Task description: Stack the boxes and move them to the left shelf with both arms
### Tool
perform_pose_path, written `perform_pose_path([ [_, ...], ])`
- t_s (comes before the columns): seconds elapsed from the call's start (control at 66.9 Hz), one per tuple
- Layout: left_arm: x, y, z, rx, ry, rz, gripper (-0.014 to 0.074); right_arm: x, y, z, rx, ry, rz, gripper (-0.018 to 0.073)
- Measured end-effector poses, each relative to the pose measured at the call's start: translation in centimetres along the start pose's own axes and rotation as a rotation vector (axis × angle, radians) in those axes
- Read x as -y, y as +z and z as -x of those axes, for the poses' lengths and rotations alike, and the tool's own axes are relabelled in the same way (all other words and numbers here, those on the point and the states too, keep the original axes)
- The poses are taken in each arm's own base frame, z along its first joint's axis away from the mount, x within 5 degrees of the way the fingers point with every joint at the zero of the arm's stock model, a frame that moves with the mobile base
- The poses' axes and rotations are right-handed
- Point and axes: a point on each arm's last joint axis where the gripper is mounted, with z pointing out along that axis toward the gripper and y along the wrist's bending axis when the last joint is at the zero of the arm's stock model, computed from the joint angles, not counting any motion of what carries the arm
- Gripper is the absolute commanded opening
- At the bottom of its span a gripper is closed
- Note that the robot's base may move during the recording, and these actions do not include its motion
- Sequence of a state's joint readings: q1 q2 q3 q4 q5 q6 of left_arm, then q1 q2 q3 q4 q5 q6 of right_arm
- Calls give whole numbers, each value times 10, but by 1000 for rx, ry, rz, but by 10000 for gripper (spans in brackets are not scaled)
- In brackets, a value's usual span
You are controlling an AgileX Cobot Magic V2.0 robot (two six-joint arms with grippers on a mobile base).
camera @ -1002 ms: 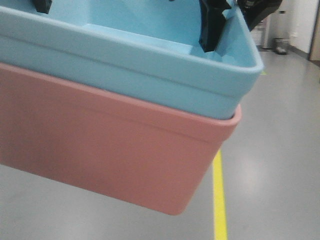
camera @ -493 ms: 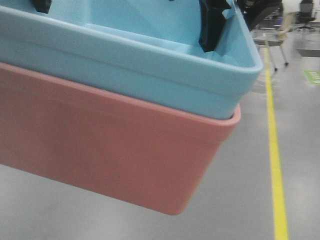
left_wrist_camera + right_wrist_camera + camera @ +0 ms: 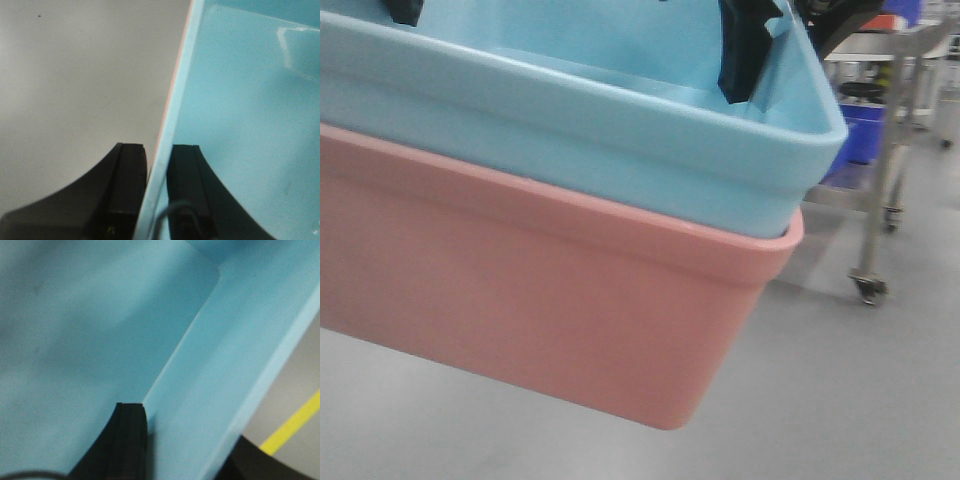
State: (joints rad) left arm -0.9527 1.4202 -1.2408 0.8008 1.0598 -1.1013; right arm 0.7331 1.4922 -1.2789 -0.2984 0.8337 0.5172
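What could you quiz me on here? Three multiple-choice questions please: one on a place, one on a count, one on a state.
1. Where is the blue bin? A inside the pink bin; B under it; C beside it.
2. How many bins are held up? A one; B two; C three.
3. How is the left gripper? A wide open, clear of the bins; B shut on the bins' side; C out of sight.
Answers: 1 A, its rim sits just above the pink rim. 2 B, one blue, one pink. 3 B, a jaw each side of the wall.
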Motion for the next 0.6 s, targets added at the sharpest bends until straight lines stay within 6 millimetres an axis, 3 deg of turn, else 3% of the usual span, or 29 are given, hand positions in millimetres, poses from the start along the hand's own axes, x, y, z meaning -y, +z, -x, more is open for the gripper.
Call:
perform_pose_path([
  [0.598, 0, 0, 0, 0, 0, 0, -13, 0, 0, 0, -2, 0, 0, 57],
])
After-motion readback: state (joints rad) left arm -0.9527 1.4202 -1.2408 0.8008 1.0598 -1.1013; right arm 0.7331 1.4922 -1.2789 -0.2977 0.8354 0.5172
